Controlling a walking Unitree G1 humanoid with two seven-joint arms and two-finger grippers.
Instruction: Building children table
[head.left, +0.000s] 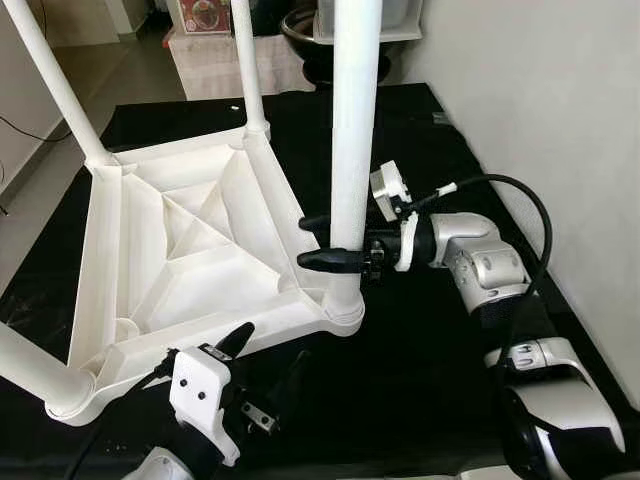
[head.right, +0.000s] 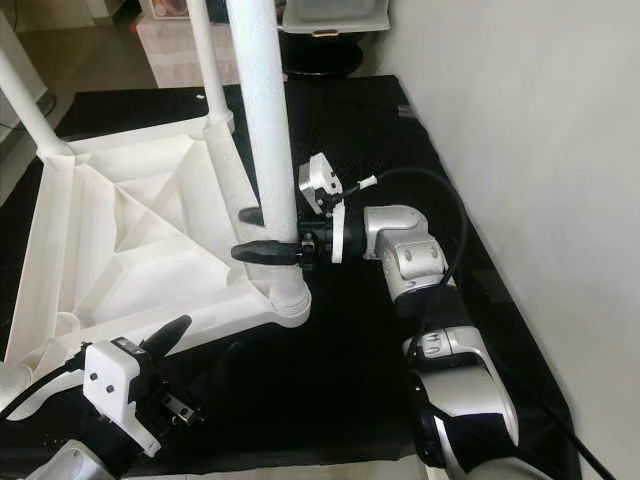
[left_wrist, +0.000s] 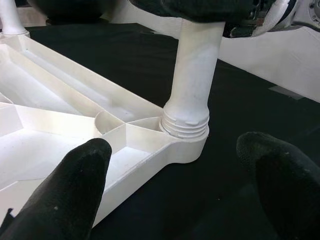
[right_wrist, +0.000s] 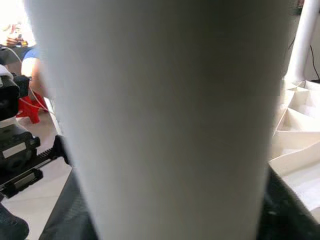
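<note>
We see the white table (head.left: 190, 250) lying upside down on a black mat (head.left: 420, 340), its ribbed underside facing up and its legs standing in the corner sockets. Our right pincer (head.left: 322, 240) is clamped round the near-right leg (head.left: 352, 150), low on the tube, one finger on each side (the right wrist view has that leg close up, blurred). The leg stands upright, its threaded foot seated in the socket (left_wrist: 186, 131). Our left pincer (head.left: 262, 362) hovers at the table's near edge, fingers (left_wrist: 65, 195) spread apart and holding nothing, one above the rim, the other over the mat.
</note>
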